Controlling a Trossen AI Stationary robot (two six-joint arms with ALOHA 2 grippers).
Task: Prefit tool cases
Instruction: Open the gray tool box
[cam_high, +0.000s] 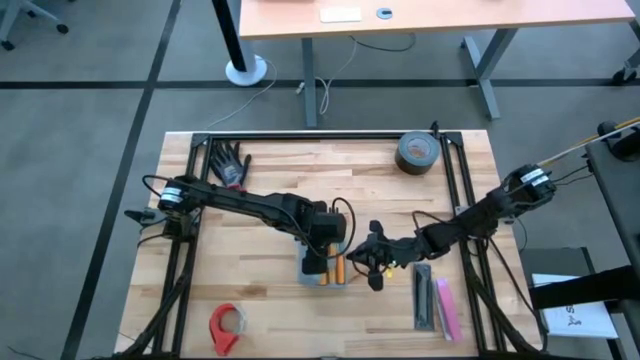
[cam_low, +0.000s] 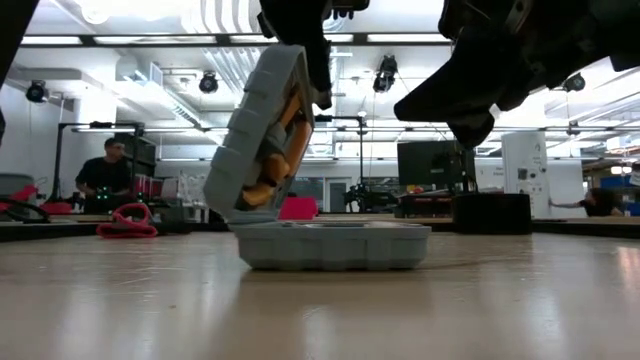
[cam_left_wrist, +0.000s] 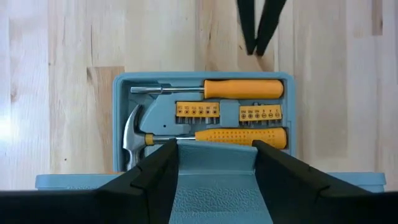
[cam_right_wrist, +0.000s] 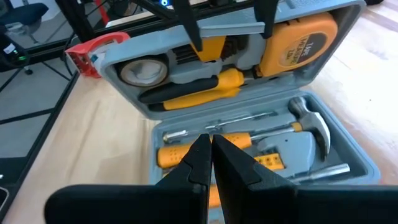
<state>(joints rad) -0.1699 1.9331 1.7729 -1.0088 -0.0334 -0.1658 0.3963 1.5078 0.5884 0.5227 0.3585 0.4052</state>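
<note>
The blue-grey tool case (cam_high: 322, 270) lies open at the table's middle. Its base (cam_low: 330, 245) is flat on the wood and holds a hammer (cam_left_wrist: 134, 134) and yellow-handled screwdrivers (cam_left_wrist: 239, 88). The lid (cam_low: 262, 130) stands steeply tilted over the base, hinged at the base's left side, with a tape measure (cam_right_wrist: 298, 40) and other tools clipped inside. My left gripper (cam_left_wrist: 214, 152) is at the lid's raised free edge, shut on it. My right gripper (cam_right_wrist: 211, 142) is shut and hovers just right of the case, above the base's edge (cam_low: 470, 125), touching nothing. My left gripper holds the lid by the handle bump (cam_left_wrist: 214, 186) on its raised free edge. One finger (cam_left_wrist: 158, 168) is at each end of the bump. The fingers come steeply from above and are spaced along that edge. The lid leans tilted on its hinge, while the base stays on the table.
A roll of dark tape (cam_high: 417, 153) sits at the far right and a black glove (cam_high: 232, 165) at the far left. A red tape dispenser (cam_high: 227, 327) lies near the front edge. Black and pink bars (cam_high: 435, 305) lie right of the case. A person (cam_low: 105, 175) sits far behind the table.
</note>
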